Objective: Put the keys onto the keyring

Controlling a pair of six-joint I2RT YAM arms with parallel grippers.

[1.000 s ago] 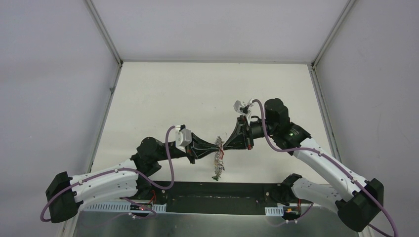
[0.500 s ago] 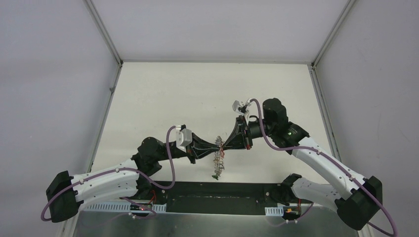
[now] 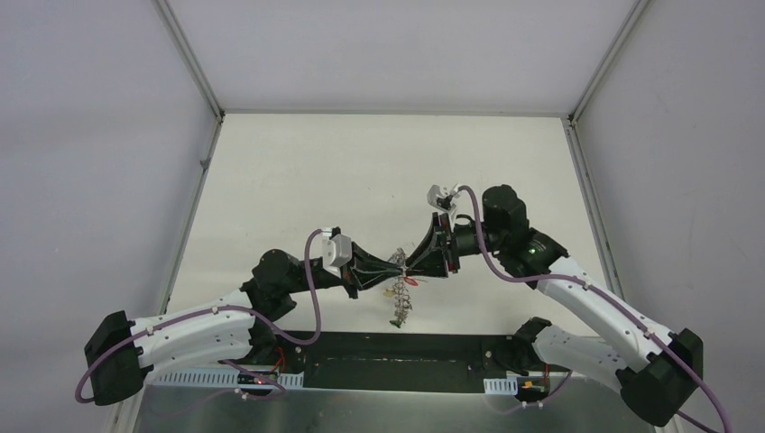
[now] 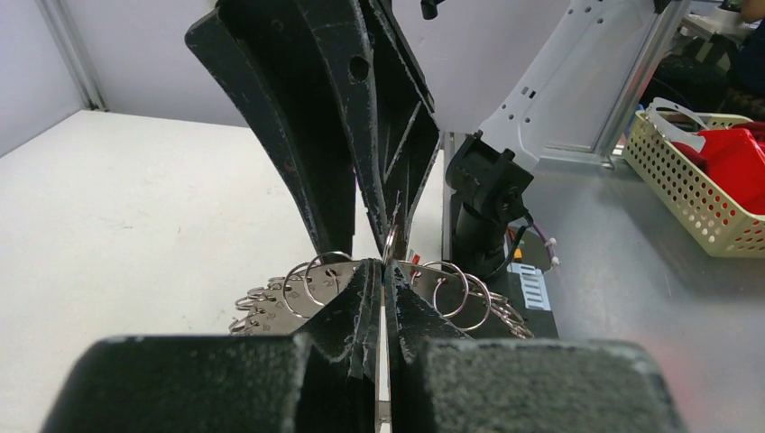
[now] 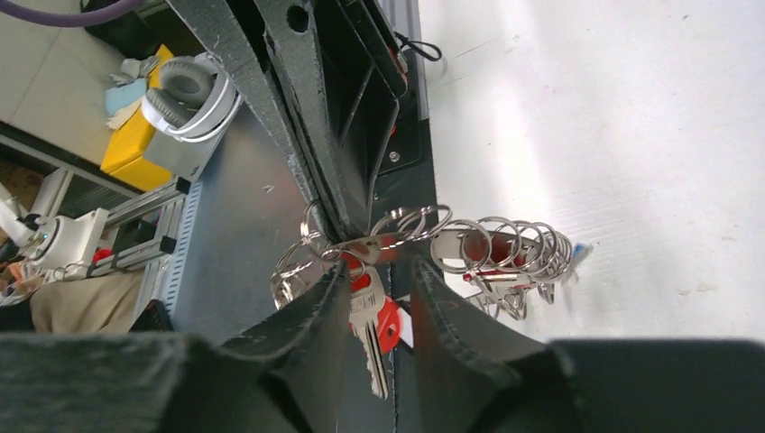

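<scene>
The keyring (image 3: 400,290), a grey metal ring fringed with small silver split rings, hangs in the air between both arms above the table's near edge. My left gripper (image 4: 386,268) is shut on its rim, with the keyring (image 4: 302,290) spreading to both sides of the pinch. My right gripper (image 5: 381,266) faces it tip to tip and stands open. A silver key (image 5: 368,336) with a red tag (image 5: 389,325) dangles from a split ring in the gap between its fingers. More of the keyring (image 5: 505,245) shows to the right, with another red tag behind the rings.
A black strip (image 3: 397,358) and a metal shelf run along the near edge under the arms. Off the table are a perforated basket (image 4: 690,185) with red items, and headphones (image 5: 185,90) on a yellow box. Frame posts stand at the far corners.
My right gripper has gone from shut to open, and the red-tagged key now hangs free from the keyring. The left gripper has kept its hold and place.
</scene>
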